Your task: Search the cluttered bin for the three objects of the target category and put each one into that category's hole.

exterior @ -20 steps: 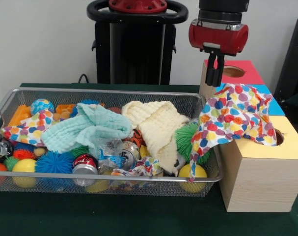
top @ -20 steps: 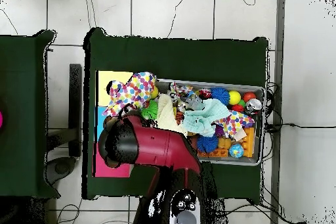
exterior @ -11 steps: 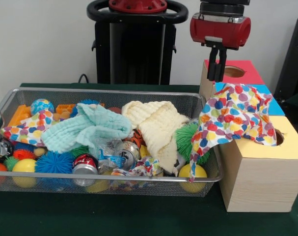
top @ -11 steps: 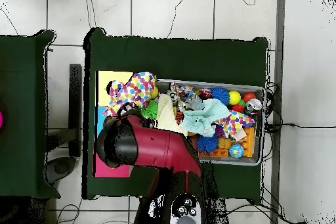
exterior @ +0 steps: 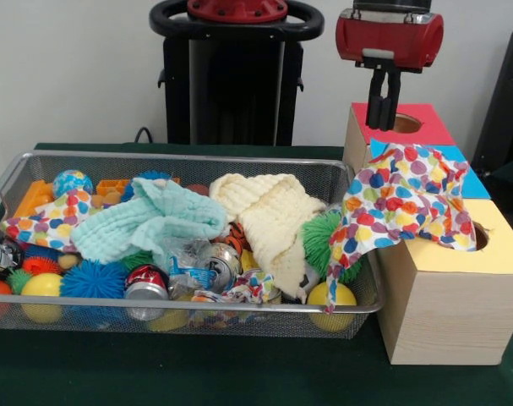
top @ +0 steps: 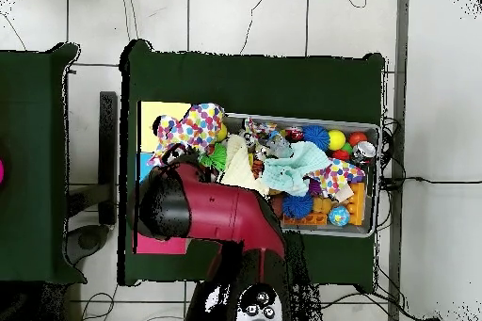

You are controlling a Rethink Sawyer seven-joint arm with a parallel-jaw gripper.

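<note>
- We see a big wire bin (exterior: 36,169) across the left and middle of the front view, and it is full of stuff.
- A wooden box (exterior: 446,317) sits at the right, touching the bin's end. Its top has a yellow part near the bottom, a blue part (exterior: 476,182) in the middle, and a red part with a round hole (exterior: 402,123) toward the top.
- A dotted cloth (exterior: 408,199) hangs over the box. It covers much of the blue part and some of the yellow part, and one corner droops down into the bin. It is not in any hole yet.
- Two more cloths lie in the bin: a cream cloth (exterior: 269,211) in the middle and a mint cloth (exterior: 150,218) to its left. Another dotted cloth (exterior: 45,222) lies at the far left.
- We think cloths are what we are sorting, but we cannot be sure.
- Our gripper (exterior: 383,125) hangs at the upper right, just up from the dotted cloth. Its two fingers look pressed close together and hold nothing.
- The cloth on the box lies below the fingers and toward the lower right. It stretches longways from the box top down to the bin.
- Small spiky balls (exterior: 91,279), smooth balls and squashed cans (exterior: 146,286) fill the bin's bottom edge.
</note>
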